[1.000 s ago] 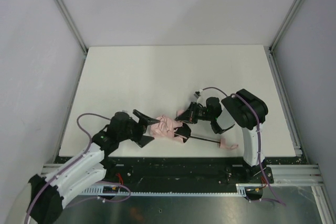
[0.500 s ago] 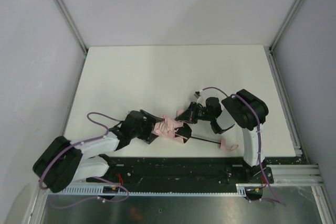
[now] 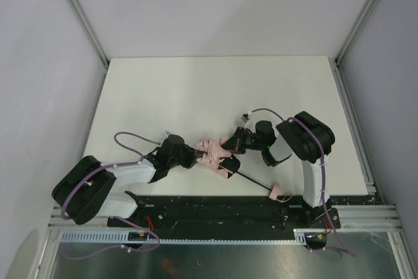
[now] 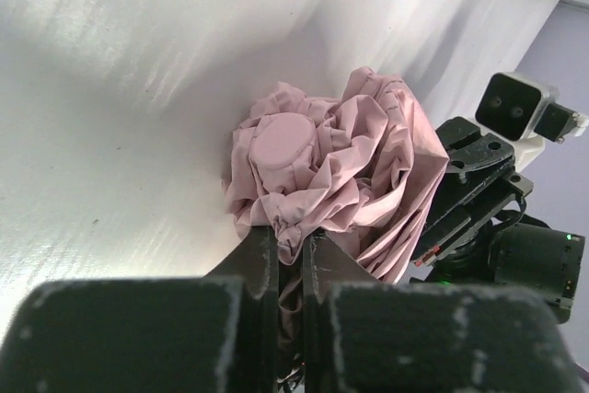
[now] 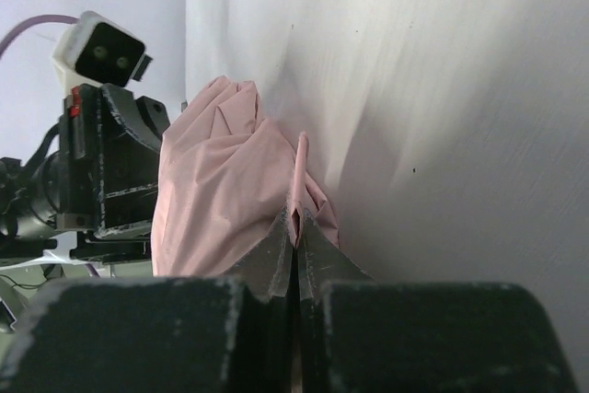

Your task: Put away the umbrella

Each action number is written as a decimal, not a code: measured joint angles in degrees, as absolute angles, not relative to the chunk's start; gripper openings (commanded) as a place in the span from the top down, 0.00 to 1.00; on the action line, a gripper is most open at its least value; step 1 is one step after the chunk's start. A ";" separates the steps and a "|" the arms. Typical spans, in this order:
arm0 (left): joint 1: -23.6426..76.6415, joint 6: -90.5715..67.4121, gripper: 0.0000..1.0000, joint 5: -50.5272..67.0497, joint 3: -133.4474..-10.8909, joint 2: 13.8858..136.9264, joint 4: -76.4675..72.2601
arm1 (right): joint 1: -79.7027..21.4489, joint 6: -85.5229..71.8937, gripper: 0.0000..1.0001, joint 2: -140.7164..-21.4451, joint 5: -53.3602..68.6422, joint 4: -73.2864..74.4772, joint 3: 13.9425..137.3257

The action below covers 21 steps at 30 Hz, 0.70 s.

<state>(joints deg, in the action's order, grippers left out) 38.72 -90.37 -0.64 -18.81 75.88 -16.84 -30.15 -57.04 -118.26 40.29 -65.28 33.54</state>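
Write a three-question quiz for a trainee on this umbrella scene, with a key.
1. True or false: the umbrella lies fully open, its canopy spread flat across the table.
2. Look at the left gripper and the right gripper. Which is shut on pink fabric? A) left only B) right only C) both
3. Short answer: the black shaft ends in the handle. Which arm's base is nearest that handle?

Key: 1 false, the canopy is bunched up. 2 C. 3 the right arm.

One umbrella [image 3: 210,152], two arms [image 3: 134,173]
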 measured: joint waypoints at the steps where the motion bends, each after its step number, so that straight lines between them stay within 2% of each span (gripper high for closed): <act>1: 38.72 -89.67 1.00 -0.67 -19.51 75.88 -15.55 | -30.15 -56.75 1.00 -117.97 40.23 -64.60 33.61; 6: 38.61 -87.39 1.00 -0.62 -25.04 75.88 -5.23 | -30.26 -52.73 1.00 -112.42 38.46 -54.43 34.44; 14: 36.42 -86.35 1.00 0.19 -26.52 76.90 -2.04 | -32.12 -51.18 1.00 -96.68 36.10 -46.87 34.63; 21: 35.75 -85.36 1.00 0.19 -28.23 78.02 -2.44 | -32.51 -56.21 1.00 -95.24 36.40 -45.01 36.77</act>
